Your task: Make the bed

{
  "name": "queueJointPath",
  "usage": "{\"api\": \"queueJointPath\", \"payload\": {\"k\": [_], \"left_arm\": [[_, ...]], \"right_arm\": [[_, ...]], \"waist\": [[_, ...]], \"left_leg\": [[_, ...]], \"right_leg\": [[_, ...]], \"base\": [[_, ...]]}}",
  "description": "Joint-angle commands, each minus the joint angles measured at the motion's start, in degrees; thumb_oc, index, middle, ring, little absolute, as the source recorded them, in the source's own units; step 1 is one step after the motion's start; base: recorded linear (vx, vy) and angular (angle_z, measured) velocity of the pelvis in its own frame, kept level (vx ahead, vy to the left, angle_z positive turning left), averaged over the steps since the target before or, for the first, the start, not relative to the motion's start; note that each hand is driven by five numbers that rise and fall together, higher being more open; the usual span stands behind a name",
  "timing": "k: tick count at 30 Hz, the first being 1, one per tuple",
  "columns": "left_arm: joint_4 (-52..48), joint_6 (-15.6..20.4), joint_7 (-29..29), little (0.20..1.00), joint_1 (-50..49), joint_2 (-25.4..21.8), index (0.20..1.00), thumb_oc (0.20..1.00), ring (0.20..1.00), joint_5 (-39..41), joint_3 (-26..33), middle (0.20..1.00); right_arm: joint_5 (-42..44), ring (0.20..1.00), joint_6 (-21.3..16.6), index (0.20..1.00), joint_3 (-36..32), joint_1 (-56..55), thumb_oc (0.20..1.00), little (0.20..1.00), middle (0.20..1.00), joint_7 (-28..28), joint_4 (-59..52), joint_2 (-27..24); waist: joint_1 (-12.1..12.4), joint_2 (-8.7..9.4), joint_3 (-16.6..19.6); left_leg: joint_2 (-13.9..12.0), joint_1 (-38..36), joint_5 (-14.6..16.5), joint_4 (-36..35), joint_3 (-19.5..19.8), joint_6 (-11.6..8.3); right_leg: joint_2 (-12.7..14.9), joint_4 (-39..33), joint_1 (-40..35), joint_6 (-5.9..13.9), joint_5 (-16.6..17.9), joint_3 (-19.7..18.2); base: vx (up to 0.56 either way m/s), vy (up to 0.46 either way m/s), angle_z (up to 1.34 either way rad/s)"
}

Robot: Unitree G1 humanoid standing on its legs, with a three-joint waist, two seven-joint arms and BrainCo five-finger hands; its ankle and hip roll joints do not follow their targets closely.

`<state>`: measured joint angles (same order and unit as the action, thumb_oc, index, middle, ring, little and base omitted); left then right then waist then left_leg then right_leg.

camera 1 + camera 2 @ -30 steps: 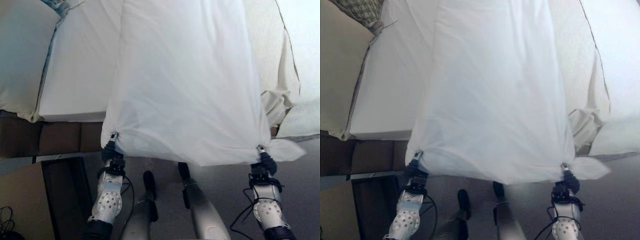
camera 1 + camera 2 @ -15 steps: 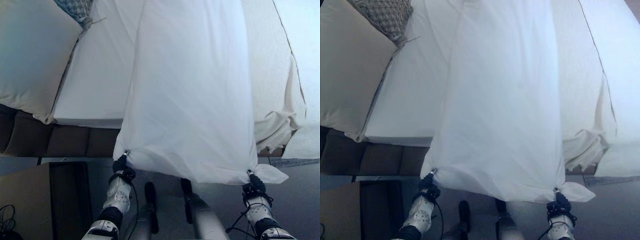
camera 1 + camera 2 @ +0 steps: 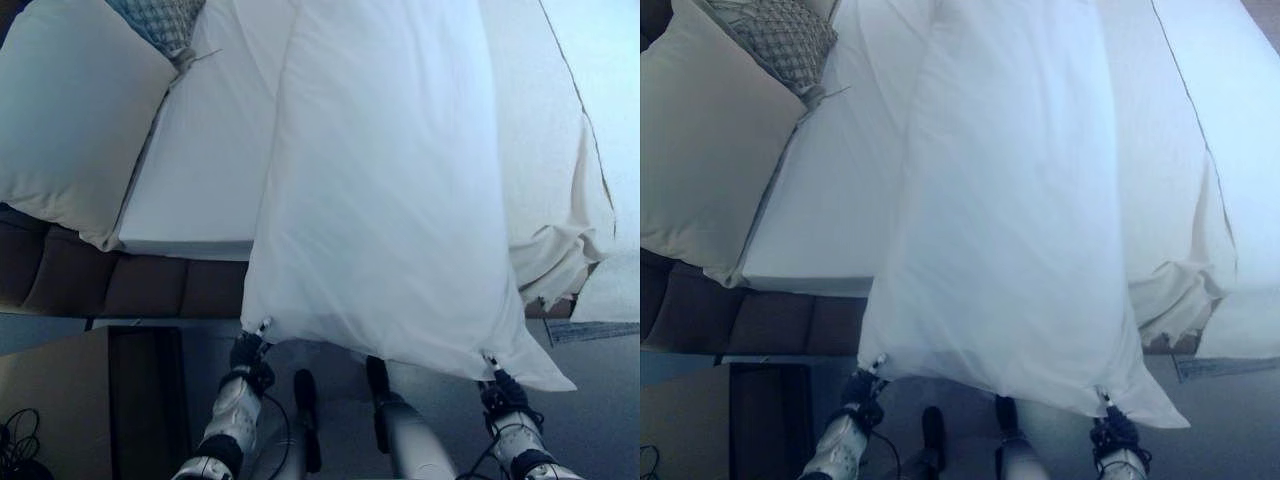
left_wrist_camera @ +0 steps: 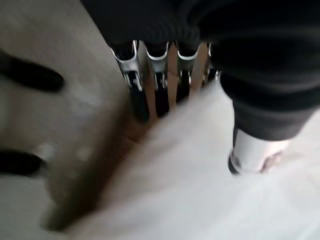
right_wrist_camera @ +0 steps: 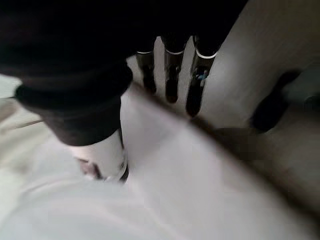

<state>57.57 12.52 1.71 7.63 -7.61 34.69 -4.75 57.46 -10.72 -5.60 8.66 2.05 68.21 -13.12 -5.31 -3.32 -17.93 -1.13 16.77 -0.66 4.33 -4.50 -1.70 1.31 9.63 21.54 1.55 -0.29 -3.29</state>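
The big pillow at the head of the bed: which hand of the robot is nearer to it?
Left. The left hand is at the lower left corner of the long white pillow; the right hand is at its lower right corner.

Grey floor (image 3: 600,400), smooth, lit from the right. Dark brown padded bed base (image 3: 120,285) shows beneath the mattress edge, divided into upholstered panels. Brown cardboard box (image 3: 60,400) stands on the floor at lower left, a dark opening in its top. Patterned cushion (image 3: 780,40) at upper left. Bright, even daylight across the scene.
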Motion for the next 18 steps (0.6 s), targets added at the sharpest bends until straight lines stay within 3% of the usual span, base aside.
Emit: {"api": "queueJointPath", "payload": {"k": [1, 11, 18], "left_arm": [[0.3, -0.4, -2.8, 1.000, -7.1, -3.0, 1.000, 1.000, 1.000, -3.8, -2.3, 1.000], [-0.3, -1.4, -7.0, 1.000, -7.8, -4.6, 1.000, 1.000, 1.000, -5.5, -5.2, 1.000], [-13.5, -1.3, -12.1, 1.000, -7.1, -7.3, 1.000, 1.000, 1.000, -2.9, -11.5, 1.000]], "right_arm": [[-2.1, 1.000, 0.6, 1.000, 2.1, -5.9, 1.000, 1.000, 1.000, -0.1, -0.7, 1.9], [-4.7, 1.000, 0.8, 1.000, 3.3, -6.3, 1.000, 1.000, 1.000, 0.2, -1.6, 1.1], [-15.1, 1.000, -2.2, 1.000, 9.1, -6.2, 1.000, 1.000, 1.000, -2.0, -14.7, -0.9]], "waist": [[0.6, 1.98, 1.8], [0.5, 1.50, 2.3], [0.0, 1.41, 2.5]], "left_leg": [[1.0, 3.8, -0.3, 2.0, -0.4, -1.59], [0.9, 3.4, -1.4, 0.0, 0.1, -2.09], [0.9, 3.6, -1.2, 0.2, 0.0, -2.05]], "right_leg": [[4.3, -3.9, 1.0, 7.28, 3.8, -1.7], [4.6, -5.1, 0.4, 7.19, 4.0, -0.9], [4.3, -4.6, 0.9, 7.13, 3.7, -1.1]], "base": [[0.00, 0.000, 0.00], [0.01, -0.010, 0.06], [0.00, 0.000, 0.00]]}}
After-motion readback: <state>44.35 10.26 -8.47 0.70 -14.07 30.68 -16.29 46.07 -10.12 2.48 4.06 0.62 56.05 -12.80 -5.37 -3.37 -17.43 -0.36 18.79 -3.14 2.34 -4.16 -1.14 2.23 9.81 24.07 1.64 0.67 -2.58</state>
